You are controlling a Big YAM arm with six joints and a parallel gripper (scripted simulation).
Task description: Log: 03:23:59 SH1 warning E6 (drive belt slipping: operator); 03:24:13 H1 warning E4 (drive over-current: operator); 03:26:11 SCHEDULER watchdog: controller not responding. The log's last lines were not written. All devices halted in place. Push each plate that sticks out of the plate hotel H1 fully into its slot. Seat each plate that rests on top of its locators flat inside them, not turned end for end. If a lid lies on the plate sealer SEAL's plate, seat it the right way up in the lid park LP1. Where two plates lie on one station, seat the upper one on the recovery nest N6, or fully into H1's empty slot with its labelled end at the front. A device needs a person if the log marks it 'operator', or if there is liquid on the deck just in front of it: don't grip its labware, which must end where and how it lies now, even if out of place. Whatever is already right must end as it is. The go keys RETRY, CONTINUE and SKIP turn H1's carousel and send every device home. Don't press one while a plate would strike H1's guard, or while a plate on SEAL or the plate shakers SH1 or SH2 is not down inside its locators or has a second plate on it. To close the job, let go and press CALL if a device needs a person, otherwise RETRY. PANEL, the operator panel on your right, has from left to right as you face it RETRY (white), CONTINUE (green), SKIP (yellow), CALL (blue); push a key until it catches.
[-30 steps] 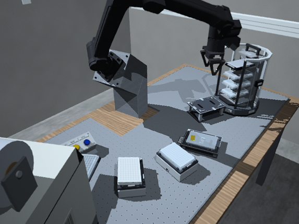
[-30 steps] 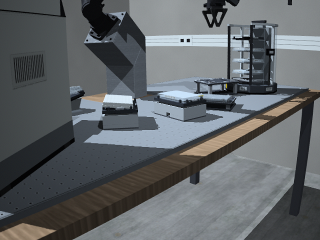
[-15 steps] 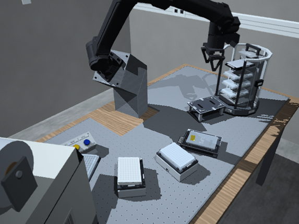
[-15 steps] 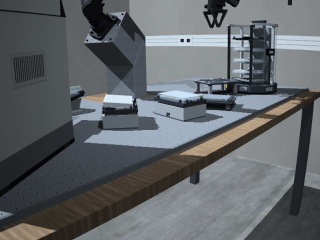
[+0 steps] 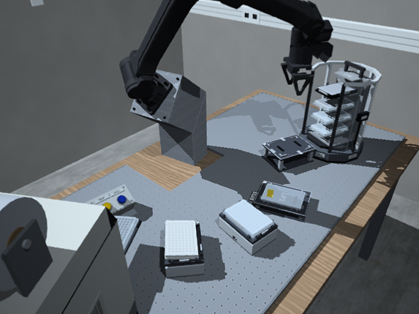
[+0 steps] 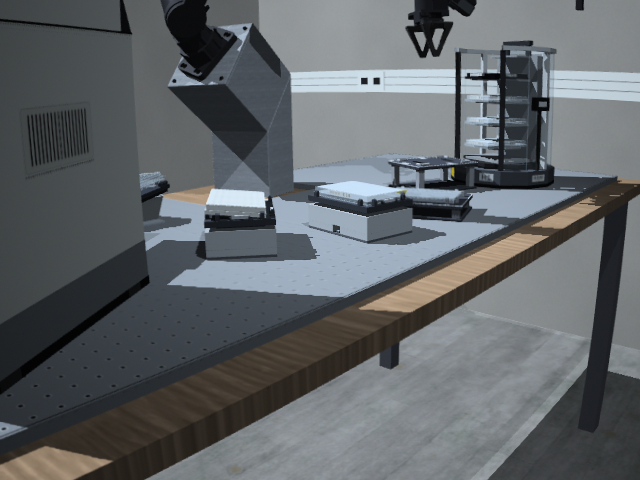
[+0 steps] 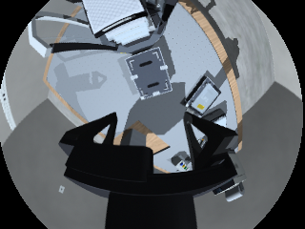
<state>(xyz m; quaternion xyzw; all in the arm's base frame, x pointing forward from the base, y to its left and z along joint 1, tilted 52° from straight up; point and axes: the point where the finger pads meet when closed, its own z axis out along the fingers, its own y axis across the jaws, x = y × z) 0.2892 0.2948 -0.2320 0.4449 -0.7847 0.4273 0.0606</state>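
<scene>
Gripper (image 5: 299, 80) hangs high beside the upper left of plate hotel H1 (image 5: 374, 80), jaws spread wide, holding nothing. H1's top plate (image 5: 333, 89) juts from its slot toward the gripper. On the deck, 2 white plates (image 5: 180, 239) (image 5: 247, 217) rest on shaker stations, well apart from H1.

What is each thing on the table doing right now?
Gripper: open, empty, hanging high beside the plate hotel.
Plate hotel: upright, plates on its shelves.
Black nest: nothing on it.
Lidded plate: lying flat, yellow patch on top.
Middle shaker plate: sitting on its block.
Left shaker plate: resting on its block.
</scene>
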